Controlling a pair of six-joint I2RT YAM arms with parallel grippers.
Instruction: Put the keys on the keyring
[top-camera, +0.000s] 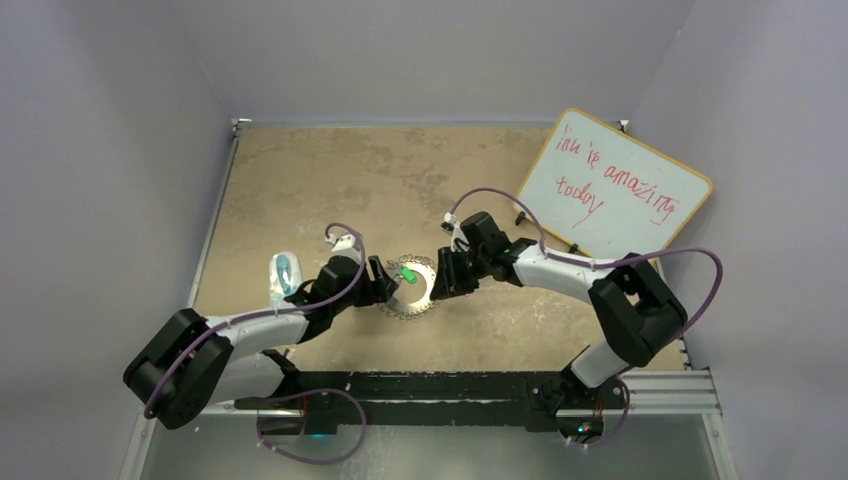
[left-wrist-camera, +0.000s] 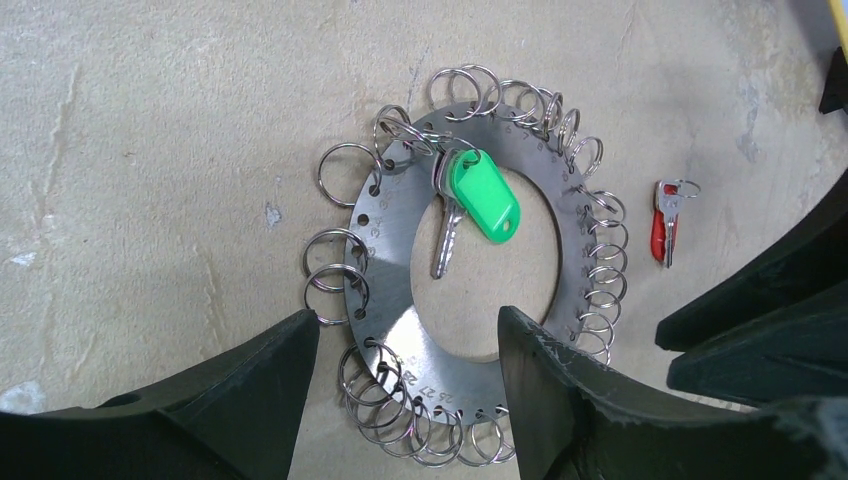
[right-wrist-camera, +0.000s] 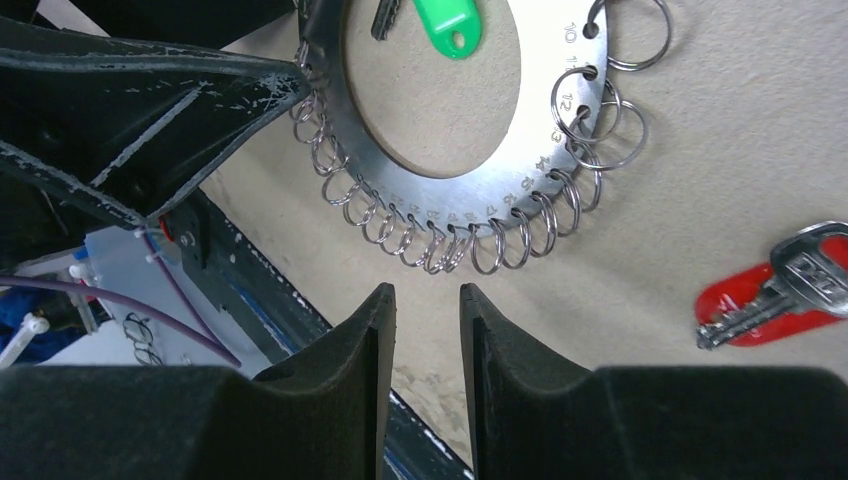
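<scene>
The keyring (left-wrist-camera: 395, 300) lies flat on the table, a steel ring fringed with small wire loops. The green-headed key (left-wrist-camera: 483, 193) hangs from a loop at the ring's far side, its blade lying over the open centre. The red-headed key (left-wrist-camera: 664, 224) lies loose on the table to the right of the ring, also seen in the right wrist view (right-wrist-camera: 770, 295). My left gripper (left-wrist-camera: 405, 330) is open, its fingers straddling the ring's near band. My right gripper (right-wrist-camera: 428, 295) hovers just right of the keyring (right-wrist-camera: 545, 110), jaws a narrow gap apart with nothing between them.
A whiteboard (top-camera: 615, 185) with red writing leans at the back right. A clear bluish plastic object (top-camera: 284, 275) lies left of the left arm. The black base rail (top-camera: 480, 385) runs along the near edge.
</scene>
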